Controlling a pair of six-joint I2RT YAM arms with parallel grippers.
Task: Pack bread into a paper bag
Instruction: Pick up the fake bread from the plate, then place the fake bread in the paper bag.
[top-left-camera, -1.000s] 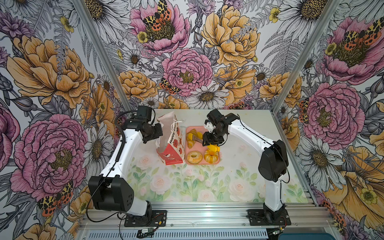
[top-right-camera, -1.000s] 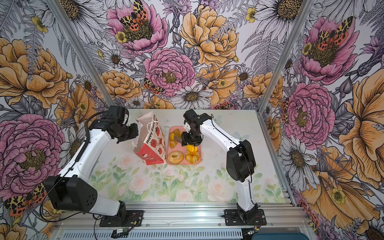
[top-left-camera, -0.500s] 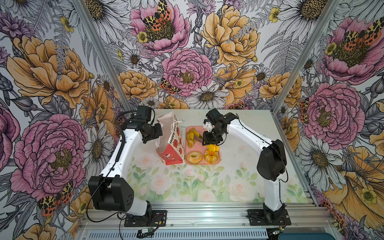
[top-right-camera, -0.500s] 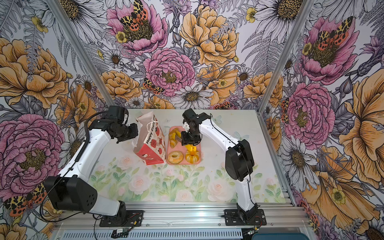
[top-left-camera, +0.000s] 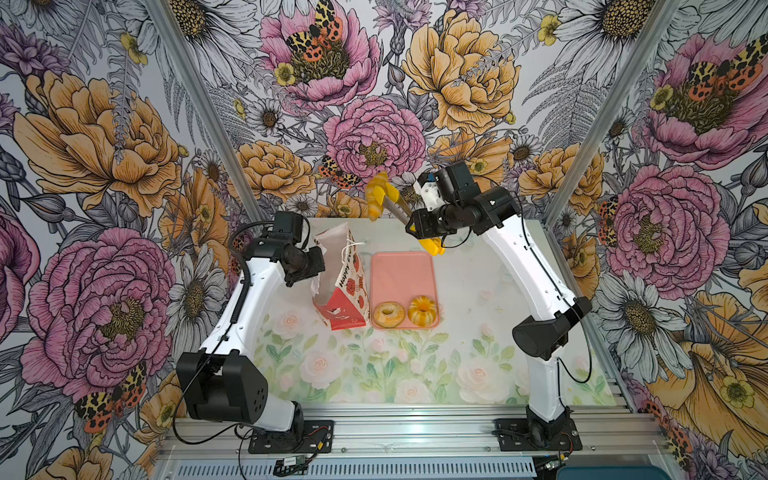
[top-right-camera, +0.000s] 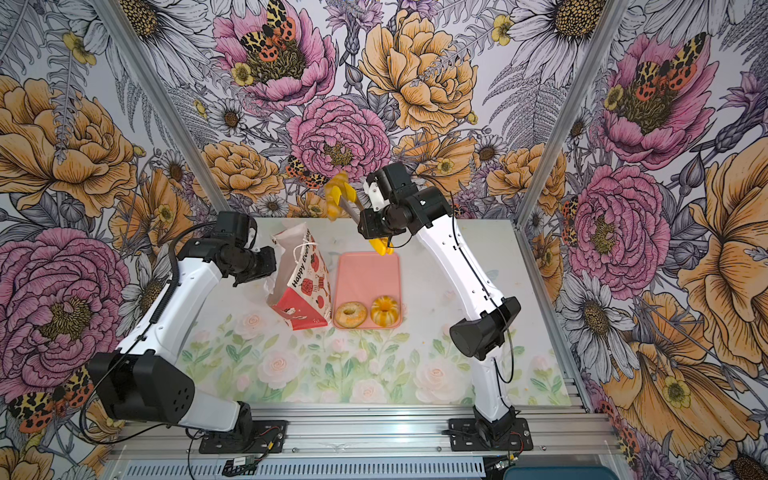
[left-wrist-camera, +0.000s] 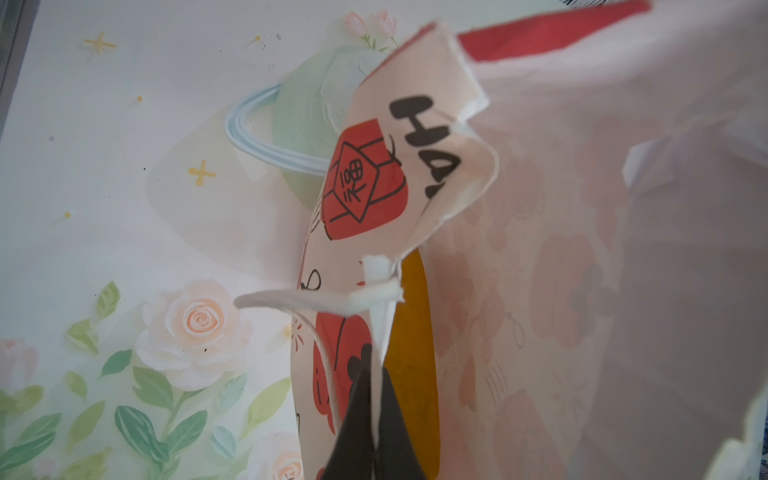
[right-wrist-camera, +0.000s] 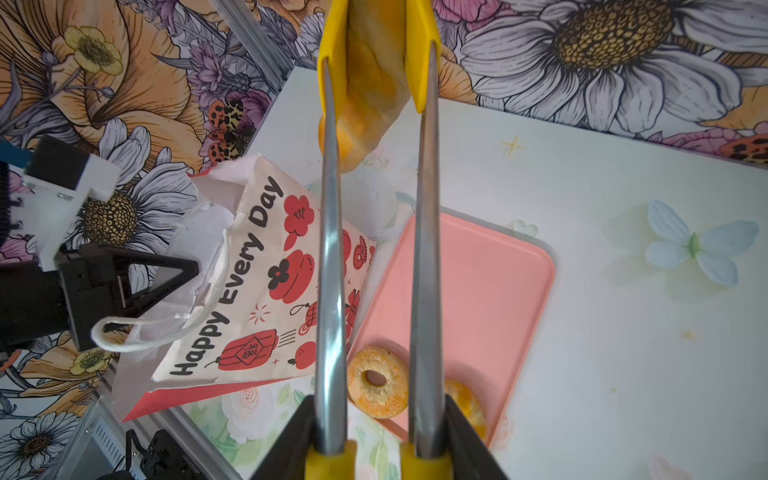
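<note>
Near the far edge of the table (top-left-camera: 478, 291), in both top views, the right end effector (top-left-camera: 420, 227) squeezes steel tongs (top-left-camera: 395, 206) near their yellow hinge end. Their flat yellow tips pinch an elongated golden bread piece (top-left-camera: 374, 203) aloft, apart from the paper bag (top-left-camera: 347, 282). The left end effector (top-left-camera: 319, 268) is closed on the bag's crumpled rim. Just beside the bag, a smooth pink tray (top-left-camera: 401, 270) carries a ring bagel (top-left-camera: 388, 314) and a fluted bun (top-left-camera: 423, 311) at its near edge.

Left wrist view: black fingers (left-wrist-camera: 353, 432) nip the white paper wall, and an orange-yellow shape (left-wrist-camera: 411, 353) shows inside the bag.

Right wrist view: the bread piece sits between the tips, beyond the bag's open mouth.
</note>
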